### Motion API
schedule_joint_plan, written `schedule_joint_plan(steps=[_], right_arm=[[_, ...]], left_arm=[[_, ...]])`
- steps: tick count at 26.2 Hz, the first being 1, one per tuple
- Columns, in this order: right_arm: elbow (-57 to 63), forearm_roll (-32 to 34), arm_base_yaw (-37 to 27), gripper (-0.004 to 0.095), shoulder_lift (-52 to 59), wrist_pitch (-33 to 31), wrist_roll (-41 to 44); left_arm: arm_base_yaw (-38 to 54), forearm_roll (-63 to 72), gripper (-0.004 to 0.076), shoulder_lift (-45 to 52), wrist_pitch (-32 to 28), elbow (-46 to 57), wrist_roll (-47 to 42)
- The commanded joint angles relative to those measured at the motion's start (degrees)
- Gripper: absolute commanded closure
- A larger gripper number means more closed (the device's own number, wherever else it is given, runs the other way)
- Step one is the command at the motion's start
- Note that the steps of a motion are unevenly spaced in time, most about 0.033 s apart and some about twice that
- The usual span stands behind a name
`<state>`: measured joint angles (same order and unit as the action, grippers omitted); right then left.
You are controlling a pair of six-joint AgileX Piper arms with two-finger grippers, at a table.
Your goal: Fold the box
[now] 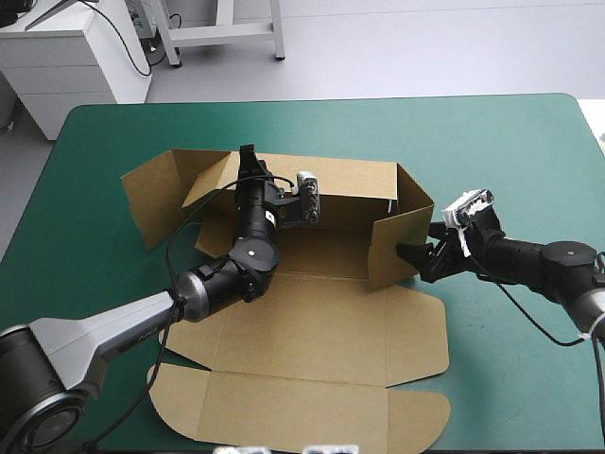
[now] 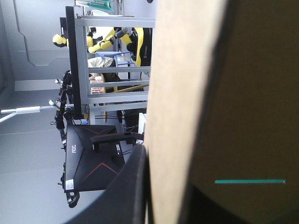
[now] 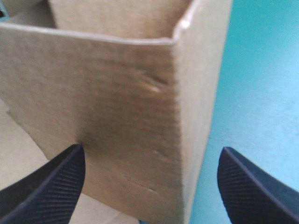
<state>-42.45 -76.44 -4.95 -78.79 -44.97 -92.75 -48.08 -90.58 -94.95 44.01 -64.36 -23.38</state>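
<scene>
The brown box (image 1: 321, 331) lies open at mid-table, its back wall (image 1: 350, 189) and right wall (image 1: 402, 241) raised, a left flap (image 1: 156, 194) splayed outward and the lid (image 1: 302, 407) flat toward the front edge. My left gripper (image 1: 249, 159) reaches up over the back wall's top edge near its left end. In the left wrist view the board (image 2: 182, 93) runs between the fingers, one black finger (image 2: 133, 191) tight against it. My right gripper (image 1: 416, 257) stands open at the right wall's front corner (image 3: 177, 42), one finger to each side (image 3: 152, 156).
Teal-green cover (image 1: 510, 151) shows wide beyond and to the right of the box (image 3: 261, 93). The lid's tabs reach close to the table's front edge. The left arm lies across the box floor.
</scene>
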Motion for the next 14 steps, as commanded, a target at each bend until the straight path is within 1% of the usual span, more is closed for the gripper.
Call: schedule_joint_plan(steps=[1,4,6,9,10,11,12,13,14], right_arm=[[-1.1,-1.7,-0.3,0.0168,0.9,2.2,-1.4],[-1.1,-3.5,-0.2,0.0169,0.3,-1.4,2.4],[-1.1,-3.5,0.4,0.0174,0.3,-2.2,5.2],[-1.1,-0.6,3.8,0.0248,0.3,-1.1,6.2],[-1.1,0.2,5.6,0.0287,0.3,0.3,6.6],[-1.1,1.2,8.8,0.0355,0.4,3.7,6.8],[-1.1,1.3,11.2,0.0413,0.4,7.4,7.4],[-1.1,1.3,14.3,0.0472,0.4,13.2,8.4],[-1.1,1.1,15.7,0.0491,0.4,15.3,8.4]], left_arm=[[-0.5,-1.1,0.0732,2.2,-1.0,-1.5,-1.0],[-0.5,-1.1,0.0732,2.2,-1.0,-1.5,-1.0],[-0.5,-1.1,0.0732,2.2,-1.0,-1.5,-1.0],[-0.5,-1.1,0.0732,2.2,-1.0,-1.5,-1.0],[-0.5,-1.1,0.0732,2.2,-1.0,-1.5,-1.0],[-0.5,-1.1,0.0732,2.2,-1.0,-1.5,-1.0],[-0.5,-1.1,0.0732,2.2,-1.0,-1.5,-1.0],[-0.5,-1.1,0.0732,2.2,-0.8,-1.5,-1.0],[-0.5,-1.1,0.0732,2.2,-0.8,-1.5,-1.0]])
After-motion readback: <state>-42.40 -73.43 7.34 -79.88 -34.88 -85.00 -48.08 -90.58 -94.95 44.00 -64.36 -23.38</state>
